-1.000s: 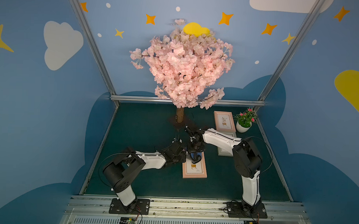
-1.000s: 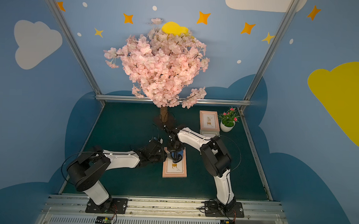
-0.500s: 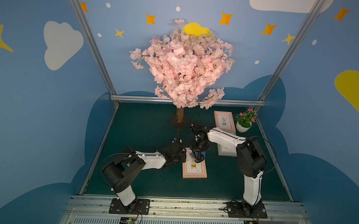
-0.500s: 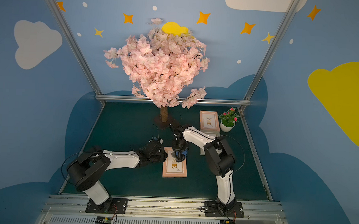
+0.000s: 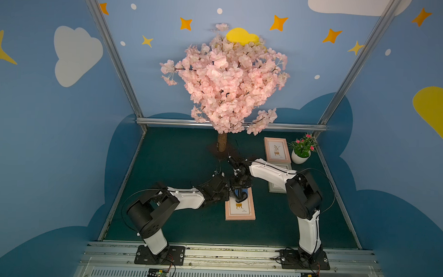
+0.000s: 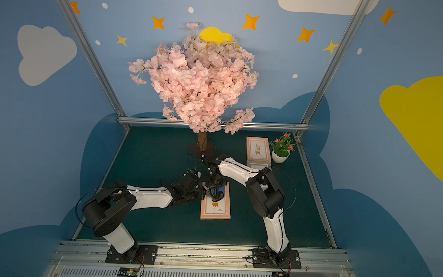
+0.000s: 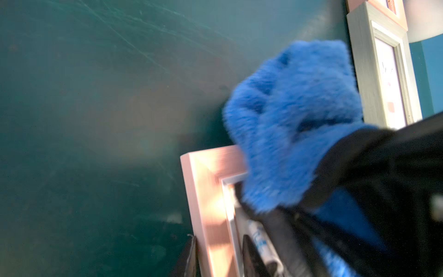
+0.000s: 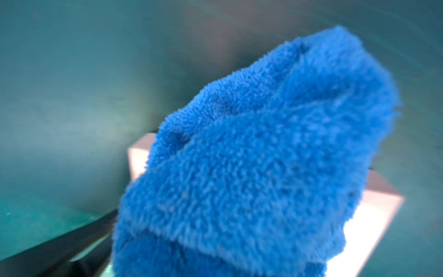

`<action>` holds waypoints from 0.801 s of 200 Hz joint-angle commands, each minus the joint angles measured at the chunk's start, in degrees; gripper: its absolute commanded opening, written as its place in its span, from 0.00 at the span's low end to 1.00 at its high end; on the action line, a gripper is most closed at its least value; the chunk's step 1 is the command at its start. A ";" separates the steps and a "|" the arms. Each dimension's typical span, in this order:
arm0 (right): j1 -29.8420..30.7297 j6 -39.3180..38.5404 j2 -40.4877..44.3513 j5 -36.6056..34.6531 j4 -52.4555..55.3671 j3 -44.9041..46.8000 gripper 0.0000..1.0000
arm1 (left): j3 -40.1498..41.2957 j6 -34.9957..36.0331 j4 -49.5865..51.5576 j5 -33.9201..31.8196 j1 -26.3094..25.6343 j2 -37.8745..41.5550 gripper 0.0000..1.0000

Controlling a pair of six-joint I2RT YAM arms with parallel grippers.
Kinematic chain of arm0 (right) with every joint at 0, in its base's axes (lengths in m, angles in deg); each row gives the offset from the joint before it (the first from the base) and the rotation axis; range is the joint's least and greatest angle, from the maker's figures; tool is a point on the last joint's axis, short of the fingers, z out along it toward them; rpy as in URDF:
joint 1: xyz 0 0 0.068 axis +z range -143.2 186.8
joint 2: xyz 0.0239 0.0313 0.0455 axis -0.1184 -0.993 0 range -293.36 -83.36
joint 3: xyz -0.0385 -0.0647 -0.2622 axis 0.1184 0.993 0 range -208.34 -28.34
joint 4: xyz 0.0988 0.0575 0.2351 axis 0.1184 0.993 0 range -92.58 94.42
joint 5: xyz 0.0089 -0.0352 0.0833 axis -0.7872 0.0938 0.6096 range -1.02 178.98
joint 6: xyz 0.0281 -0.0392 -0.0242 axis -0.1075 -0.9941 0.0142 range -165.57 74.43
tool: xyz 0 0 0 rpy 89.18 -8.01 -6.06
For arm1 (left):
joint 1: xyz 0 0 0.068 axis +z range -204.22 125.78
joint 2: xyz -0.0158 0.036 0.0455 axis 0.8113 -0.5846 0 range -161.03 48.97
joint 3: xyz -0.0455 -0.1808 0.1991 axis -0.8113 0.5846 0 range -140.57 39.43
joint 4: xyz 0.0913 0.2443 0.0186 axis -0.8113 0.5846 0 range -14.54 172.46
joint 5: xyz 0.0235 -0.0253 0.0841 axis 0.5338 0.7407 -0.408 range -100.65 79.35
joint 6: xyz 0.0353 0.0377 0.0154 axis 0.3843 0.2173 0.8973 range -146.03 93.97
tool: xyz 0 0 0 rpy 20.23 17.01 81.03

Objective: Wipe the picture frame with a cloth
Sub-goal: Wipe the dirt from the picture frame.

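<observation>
Since a flat frame would skate about under rubbing, the left arm reaches in low from the left & sets its left claw (image 5: 225,193) on the long left edge of the picture frame (image 5: 240,212). From the left wrist cam, one dark finger (image 7: 190,259) lies outside the pink rail & the other inside it, i.e. the claw is pinched across that rail, prob. to pin the frame down. The frame lies flat on the green surface (image 5: 176,173), roughly midway between the two arm bases. It sits picture side up, which leaves the glass open to a wipe from above.

Just right of that claw, over the frame's far end, the right claw (image 5: 239,187) points down w/ the cloth (image 7: 294,115) bunched in it. Its fingers are buried in blue plush, so I can't see them meet. But the wad hangs from it, so I'd call it clamped on the cloth. The wad appears to rest on the frame's far corner & spills past the top rail. Bunched like that, it makes a soft pad to press w/. My read is that wiping is under way at the far end, w/ the little printed picture nearer the bases not yet covered.

Further right, partly under the right forearm, a grey-framed picture (image 5: 277,189) lies flat. Beyond it is a second pink frame (image 5: 276,149) beside a small potted plant (image 5: 301,153). All are well apart from the work.
</observation>
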 commanded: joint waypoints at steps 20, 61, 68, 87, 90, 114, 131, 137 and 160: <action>-2.19 0.01 3.07 -2.53 0.82 3.49 0.00 | 3.51 -0.34 10.30 -2.23 0.77 -4.07 0.32; 0.80 0.95 -0.47 1.14 -0.26 -0.45 0.00 | 3.40 -0.64 10.04 -2.04 0.72 -4.39 0.32; 1.18 0.97 -1.18 1.63 -0.25 -1.34 0.00 | 3.38 -0.69 10.13 -2.01 0.72 -4.44 0.32; 0.86 0.74 -1.69 1.35 0.51 -2.43 0.00 | 3.12 -0.52 10.55 -2.00 0.76 -4.44 0.32; 0.70 0.64 -1.52 1.00 0.66 -2.33 0.00 | 3.11 -0.53 10.63 -2.06 0.72 -4.46 0.32; -1.12 -0.24 0.89 -1.99 2.31 -0.93 0.00 | 3.02 -0.69 11.18 -2.54 0.75 -4.40 0.32; -1.63 -0.84 2.67 -3.46 3.35 0.37 0.00 | 2.86 -0.69 11.46 -2.84 0.79 -4.87 0.32; -1.61 -0.86 3.16 -3.73 3.72 0.80 0.00 | 2.76 -0.78 11.74 -3.04 0.79 -5.01 0.32; -0.55 -0.78 4.83 -3.67 4.86 4.71 0.00 | 2.36 -0.65 12.22 -3.06 0.96 -5.54 0.32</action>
